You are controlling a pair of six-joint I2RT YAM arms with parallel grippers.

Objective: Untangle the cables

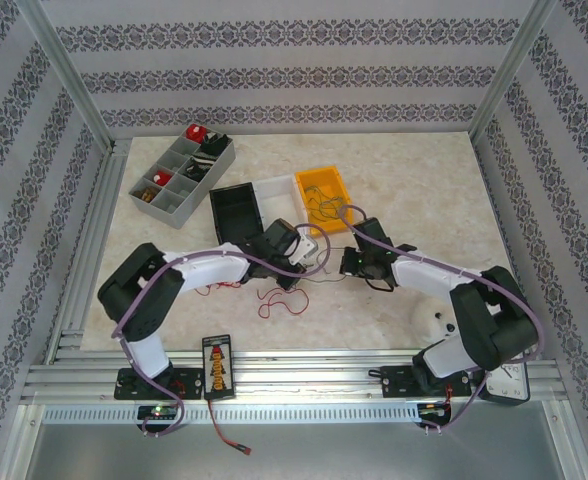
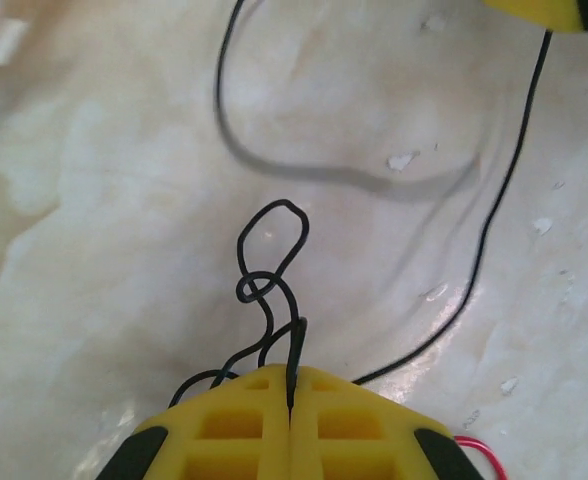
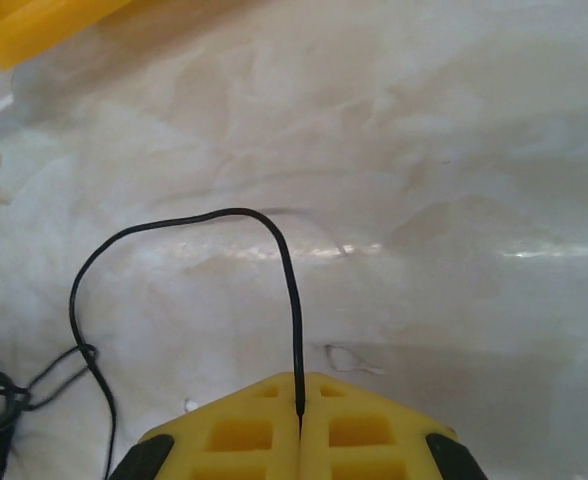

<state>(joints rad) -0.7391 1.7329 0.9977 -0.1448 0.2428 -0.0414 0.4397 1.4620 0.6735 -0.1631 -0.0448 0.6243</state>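
On the table (image 1: pixel 424 190), a red cable (image 1: pixel 272 303) lies loose in front of the left arm. The left gripper (image 2: pixel 290 402) is clamped tight on a black cable (image 2: pixel 272 285), which twists into small loops just past the fingertips. The right gripper (image 3: pixel 301 405), also pinched fully closed, holds a black strand (image 3: pixel 184 222) that arches up and left, then drops toward a small knot (image 3: pixel 4 395). A yellow bin (image 1: pixel 323 190) sits just beyond both grippers.

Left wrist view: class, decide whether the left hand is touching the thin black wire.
Touching. The left wrist view shows the black wire running into the seam between the shut yellow fingers of the left hand, pinched there.
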